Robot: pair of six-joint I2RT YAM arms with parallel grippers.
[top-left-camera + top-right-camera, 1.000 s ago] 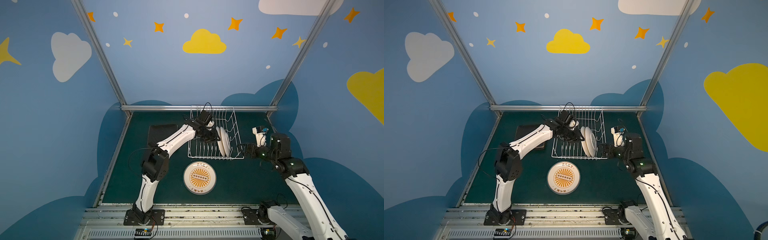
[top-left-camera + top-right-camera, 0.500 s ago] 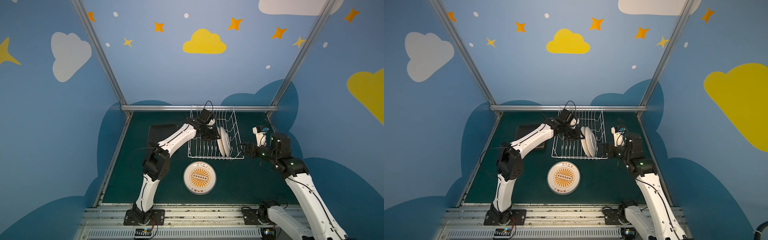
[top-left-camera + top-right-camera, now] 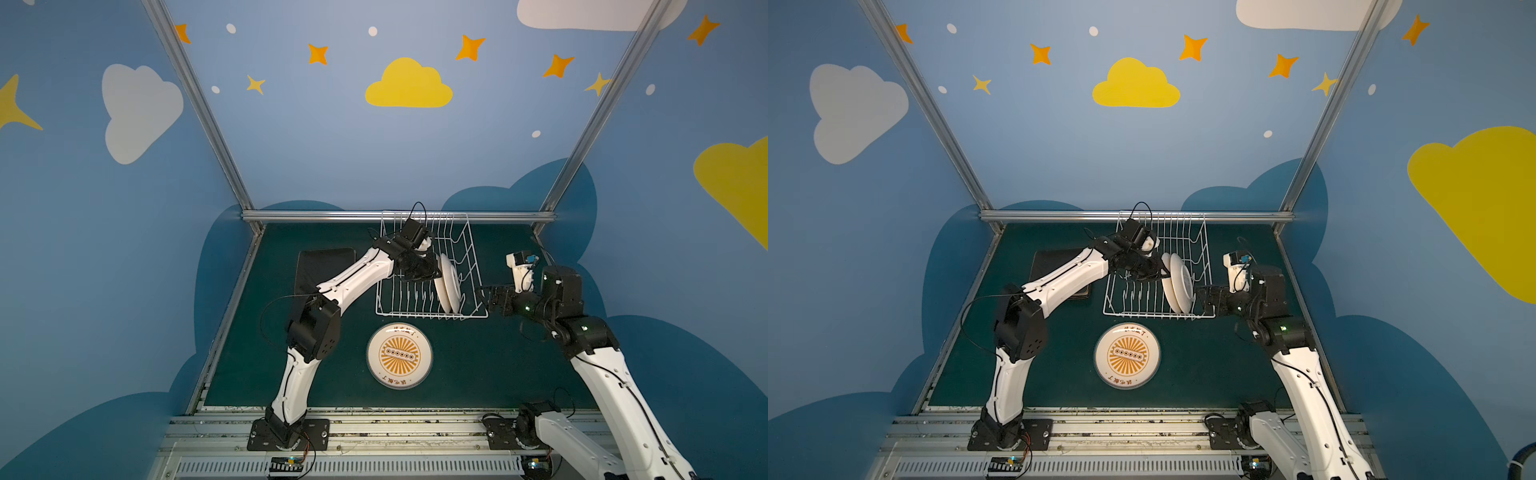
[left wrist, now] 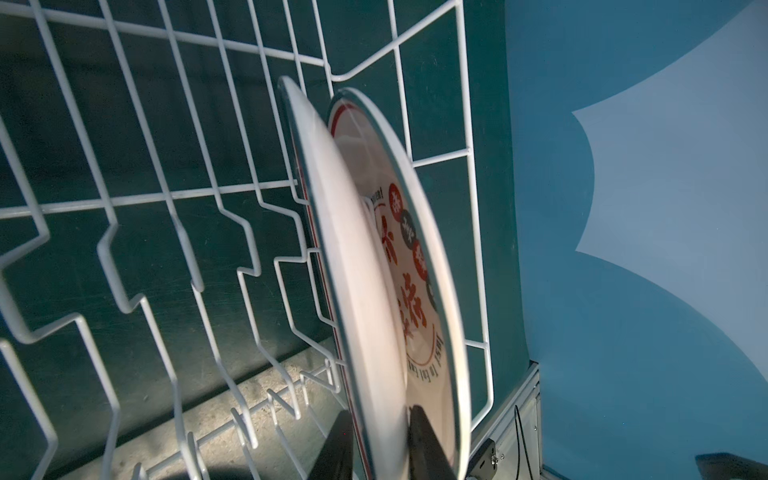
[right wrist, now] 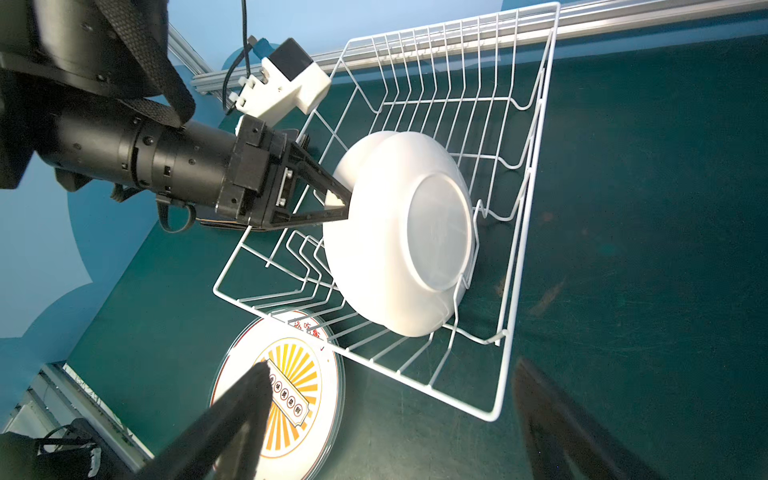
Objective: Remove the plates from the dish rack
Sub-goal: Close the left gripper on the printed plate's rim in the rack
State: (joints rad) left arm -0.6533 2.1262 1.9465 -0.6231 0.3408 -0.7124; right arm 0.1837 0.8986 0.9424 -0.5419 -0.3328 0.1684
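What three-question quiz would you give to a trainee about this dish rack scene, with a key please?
1. True or false: three plates stand in the dish rack.
2. Where is the orange-printed plate? A: standing in the rack. B: flat on the table, in front of the rack. C: held in the air.
3. Which end effector has its fingers on either side of the rim of a standing plate?
Key: 1 false, two stand there. 2 B. 3 The left end effector.

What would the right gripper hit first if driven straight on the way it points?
Most likely the side wall of the white wire dish rack; the right gripper points at it, with a standing round white plate just behind.
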